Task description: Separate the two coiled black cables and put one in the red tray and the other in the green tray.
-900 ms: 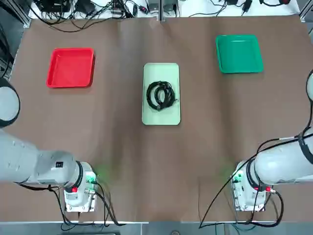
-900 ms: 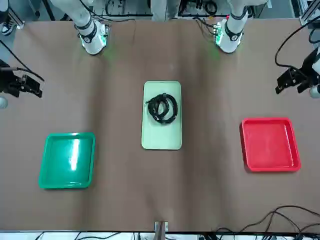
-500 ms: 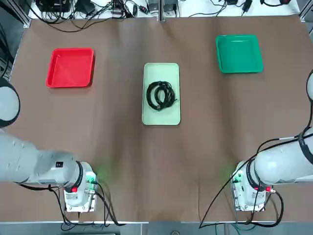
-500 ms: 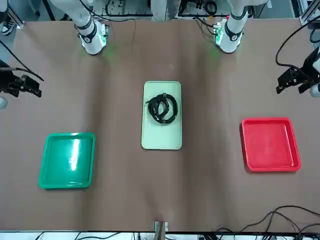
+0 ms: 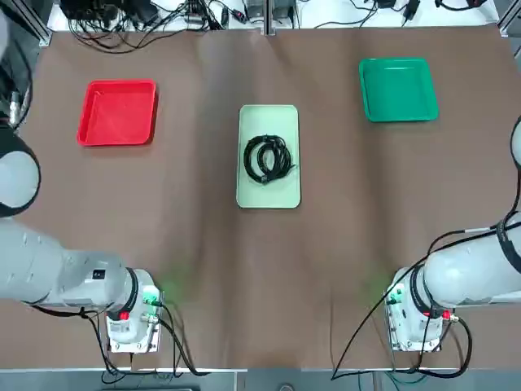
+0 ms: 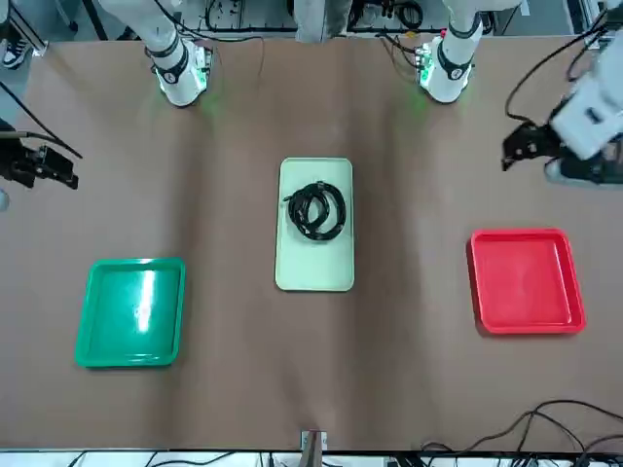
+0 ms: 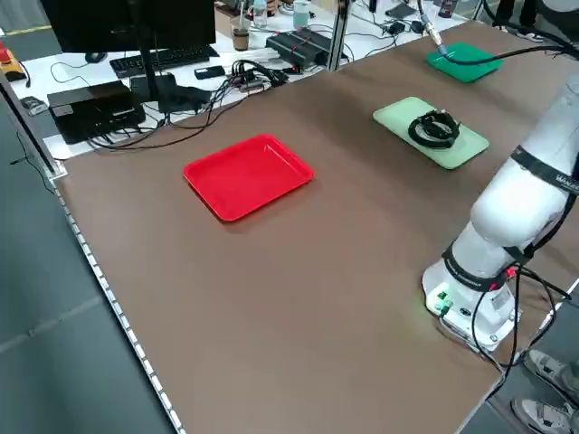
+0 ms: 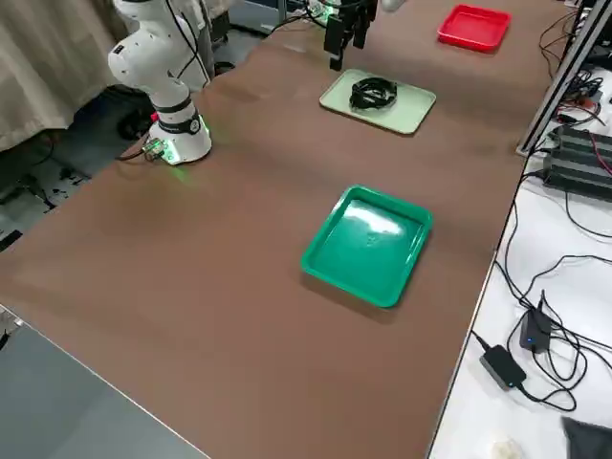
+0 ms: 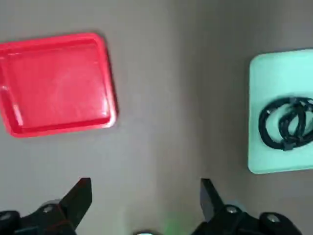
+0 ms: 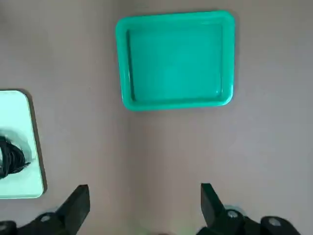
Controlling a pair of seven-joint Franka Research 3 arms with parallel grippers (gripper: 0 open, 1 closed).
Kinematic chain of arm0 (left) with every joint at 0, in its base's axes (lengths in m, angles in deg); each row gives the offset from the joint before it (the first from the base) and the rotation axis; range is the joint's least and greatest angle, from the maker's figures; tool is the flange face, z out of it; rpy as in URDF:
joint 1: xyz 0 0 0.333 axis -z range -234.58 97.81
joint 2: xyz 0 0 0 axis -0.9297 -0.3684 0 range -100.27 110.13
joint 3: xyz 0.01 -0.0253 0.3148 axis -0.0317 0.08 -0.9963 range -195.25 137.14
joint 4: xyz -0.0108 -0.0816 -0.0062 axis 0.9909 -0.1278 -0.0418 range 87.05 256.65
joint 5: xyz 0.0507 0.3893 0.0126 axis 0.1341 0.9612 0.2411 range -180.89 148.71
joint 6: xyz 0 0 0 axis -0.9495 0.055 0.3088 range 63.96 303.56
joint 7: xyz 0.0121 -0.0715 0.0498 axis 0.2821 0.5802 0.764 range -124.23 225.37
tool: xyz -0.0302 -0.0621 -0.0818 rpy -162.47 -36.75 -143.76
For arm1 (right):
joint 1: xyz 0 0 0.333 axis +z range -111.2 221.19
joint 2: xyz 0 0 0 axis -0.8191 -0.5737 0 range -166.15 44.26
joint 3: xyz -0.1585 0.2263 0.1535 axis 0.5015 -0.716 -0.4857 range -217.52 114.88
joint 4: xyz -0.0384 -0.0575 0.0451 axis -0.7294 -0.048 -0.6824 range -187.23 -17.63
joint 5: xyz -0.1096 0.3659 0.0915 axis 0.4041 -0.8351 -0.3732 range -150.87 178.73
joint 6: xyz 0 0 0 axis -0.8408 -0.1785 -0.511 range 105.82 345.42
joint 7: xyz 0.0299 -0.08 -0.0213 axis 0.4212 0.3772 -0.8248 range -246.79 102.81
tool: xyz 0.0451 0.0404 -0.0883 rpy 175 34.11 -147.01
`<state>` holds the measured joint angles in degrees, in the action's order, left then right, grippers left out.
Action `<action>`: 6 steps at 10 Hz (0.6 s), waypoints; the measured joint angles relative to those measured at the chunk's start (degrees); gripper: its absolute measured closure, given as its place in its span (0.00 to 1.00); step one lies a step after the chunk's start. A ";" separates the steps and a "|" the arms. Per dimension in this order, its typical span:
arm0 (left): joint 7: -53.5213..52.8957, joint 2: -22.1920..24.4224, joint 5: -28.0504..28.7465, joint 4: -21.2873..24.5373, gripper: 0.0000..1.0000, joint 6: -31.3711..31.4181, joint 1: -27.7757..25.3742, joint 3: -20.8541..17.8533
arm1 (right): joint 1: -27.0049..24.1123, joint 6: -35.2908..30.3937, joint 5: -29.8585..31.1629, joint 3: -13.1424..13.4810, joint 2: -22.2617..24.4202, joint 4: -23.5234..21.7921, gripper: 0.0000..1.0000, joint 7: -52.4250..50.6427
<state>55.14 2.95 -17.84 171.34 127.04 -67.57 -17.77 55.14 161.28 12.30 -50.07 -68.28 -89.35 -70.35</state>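
The two coiled black cables (image 5: 268, 159) lie overlapping each other on a pale mint tray (image 5: 269, 198) at the table's middle, also seen in the front view (image 6: 316, 209). The red tray (image 5: 118, 112) sits far left and holds nothing. The green tray (image 5: 398, 90) sits far right, also bare. My left gripper (image 6: 514, 154) hovers open between the red tray (image 6: 526, 280) and its base; its wrist view shows the red tray (image 9: 56, 83) and the cables (image 9: 286, 128). My right gripper (image 6: 60, 173) hangs open near the table's right edge, on the near side of the green tray (image 10: 176, 58).
Brown paper covers the table. The two arm bases (image 5: 130, 322) (image 5: 415, 318) stand at the near edge with cords trailing from them. Cords and electronics (image 7: 136, 90) lie beyond the far edge.
My left gripper has swung inward from the table's left edge toward the middle. The right gripper has barely shifted. Cables and trays have not moved.
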 joint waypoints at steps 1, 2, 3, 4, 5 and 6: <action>2.54 -1.45 0.00 1.65 0.02 1.90 0.26 3.66 | -0.59 -0.01 -0.91 0.01 0.00 0.00 0.00 0.00; 4.28 -2.94 0.00 4.28 0.02 4.51 0.56 7.42 | -0.93 -0.02 -1.39 0.03 0.00 -0.01 0.00 0.00; 5.23 -4.01 0.02 7.57 0.02 8.30 0.73 10.62 | -0.97 -0.03 -1.60 0.01 0.02 -0.01 0.00 0.00; 5.77 -4.68 0.02 11.00 0.01 12.62 0.78 13.34 | -0.96 -0.03 -1.68 -0.03 0.17 0.00 0.00 0.00; 5.99 -5.60 0.01 13.86 0.01 15.80 0.77 15.92 | -0.97 -0.05 -1.70 -0.02 0.52 -0.01 0.00 0.00; 6.48 -7.68 0.02 15.67 0.00 18.25 0.81 18.20 | -0.97 -0.34 -1.71 -0.02 1.00 -0.02 0.01 0.00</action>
<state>61.62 -4.72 -17.83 187.01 145.29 -66.76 0.43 54.17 160.94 10.59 -50.09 -67.28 -89.37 -70.36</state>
